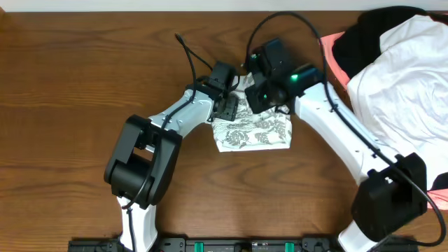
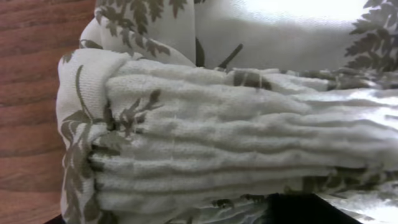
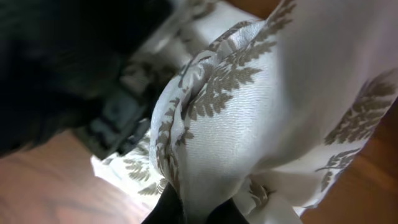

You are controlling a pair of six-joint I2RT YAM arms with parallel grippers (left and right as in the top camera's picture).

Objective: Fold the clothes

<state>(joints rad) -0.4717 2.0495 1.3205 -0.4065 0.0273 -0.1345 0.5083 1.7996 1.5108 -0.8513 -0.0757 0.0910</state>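
Black base rail (image 1: 231, 246) carries small green marks. Left arm (image 1: 185, 115): white links, one bulky black joint housing just above the rail, a black wrist block at the end far from it. Right arm (image 1: 336, 126): same white tubes, black housing near the rail, green light (image 1: 295, 76) lit at the far wrist. Thin black cables (image 1: 283, 13) loop beyond both wrists. Left end effector (image 1: 228, 103) and right end effector (image 1: 259, 98) are black.

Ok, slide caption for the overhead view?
Left arm and right arm meet over the folded fern-print garment; spare clothes heaped at right.
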